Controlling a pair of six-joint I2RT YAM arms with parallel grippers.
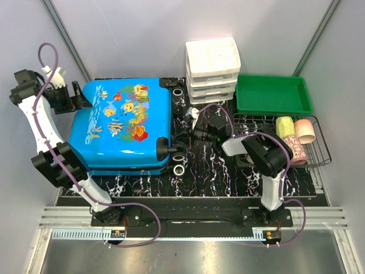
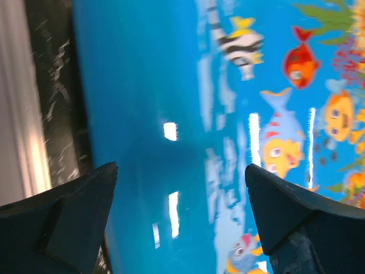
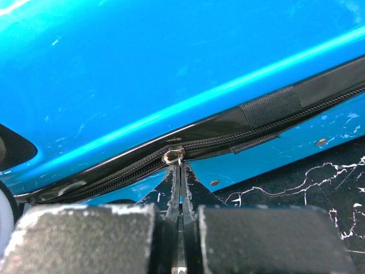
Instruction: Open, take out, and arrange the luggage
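The luggage (image 1: 122,123) lies flat, printed lid up, at 9 o'clock on the mat (image 1: 228,178). At its 3 o'clock edge the right gripper (image 3: 178,182) pinches the zip pull (image 3: 173,156), likely to unzip it. The left gripper (image 2: 181,168) hovers wide apart over the lid's 10 o'clock corner, probably to steady it.

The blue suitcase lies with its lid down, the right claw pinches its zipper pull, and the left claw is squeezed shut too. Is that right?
No, the left gripper is open: the left wrist view shows its fingers wide apart above the suitcase lid. The lid is up, not down. The rest is right: right gripper pinching the zipper pull.
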